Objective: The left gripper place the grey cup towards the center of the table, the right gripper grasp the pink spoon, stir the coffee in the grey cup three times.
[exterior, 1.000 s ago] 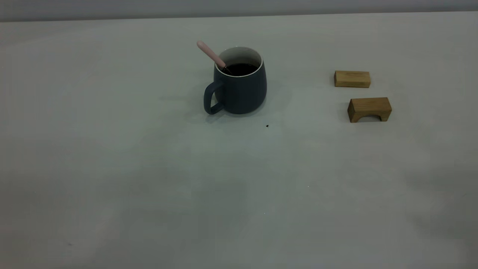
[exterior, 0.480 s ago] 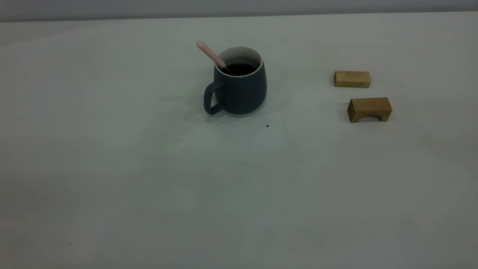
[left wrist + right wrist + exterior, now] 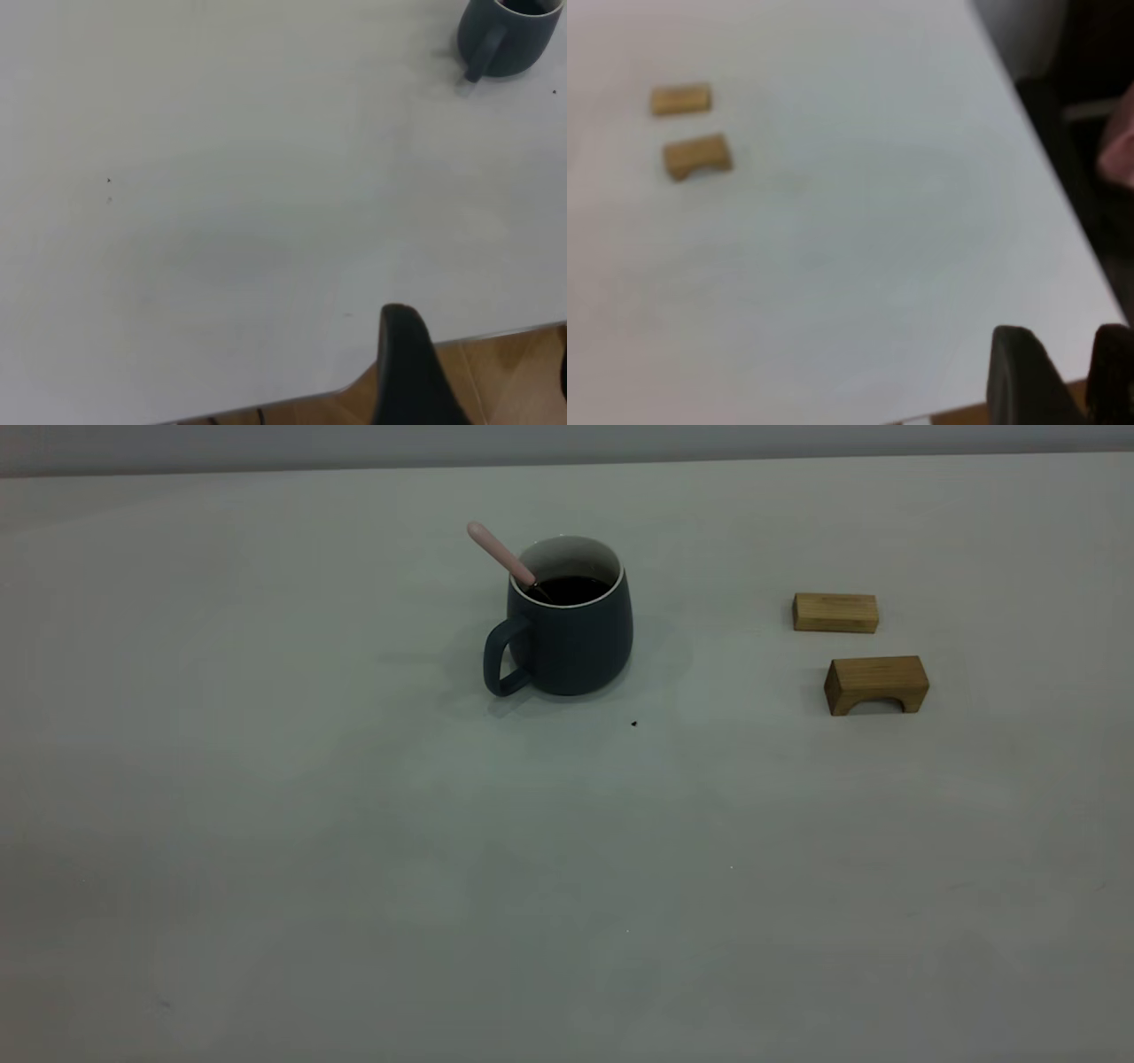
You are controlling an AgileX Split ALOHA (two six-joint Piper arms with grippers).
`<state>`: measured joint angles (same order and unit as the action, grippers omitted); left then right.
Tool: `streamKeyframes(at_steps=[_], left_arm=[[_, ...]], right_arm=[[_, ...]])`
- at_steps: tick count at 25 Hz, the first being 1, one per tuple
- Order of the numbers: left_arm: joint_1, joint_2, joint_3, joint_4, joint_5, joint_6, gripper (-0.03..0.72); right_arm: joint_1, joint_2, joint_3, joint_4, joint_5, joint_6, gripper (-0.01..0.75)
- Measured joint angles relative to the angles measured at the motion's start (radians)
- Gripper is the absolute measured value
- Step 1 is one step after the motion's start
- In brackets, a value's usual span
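Reading left to right, found the left gripper [image 3: 483,335] parked off the near edge of the table [image 3: 266,824], spread wide with nothing held. Saw the grey cup [image 3: 571,638] upright toward the far edge, roughly midway between the side edges, handle turned near-left. Noted the pink spoon [image 3: 498,551] leaning on the rim, bowl sunk in the coffee [image 3: 571,588], touched by neither arm. Passed a flat wooden block [image 3: 835,613] and an arched wooden block [image 3: 876,684] toward the right edge, well apart from the cup. Found the right gripper [image 3: 1060,335] by the near right corner, narrowly parted, empty. Judged the cup placement done; could not settle the three stirs as either over or not yet begun
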<state>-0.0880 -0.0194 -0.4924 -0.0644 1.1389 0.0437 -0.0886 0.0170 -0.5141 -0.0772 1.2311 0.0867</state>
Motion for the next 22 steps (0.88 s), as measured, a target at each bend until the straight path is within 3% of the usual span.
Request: streamKeyframes(at_steps=[4,22], left_arm=[[0.000,0.000,0.000,0.000,0.000,0.000,0.481],[0.000,0.000,0.000,0.000,0.000,0.000,0.481]], right_arm=[[0.003,0.000,0.028,0.016,-0.092,-0.034,0.227],[0.020,0.000,0.045,0.027,-0.096,-0.066,0.236]])
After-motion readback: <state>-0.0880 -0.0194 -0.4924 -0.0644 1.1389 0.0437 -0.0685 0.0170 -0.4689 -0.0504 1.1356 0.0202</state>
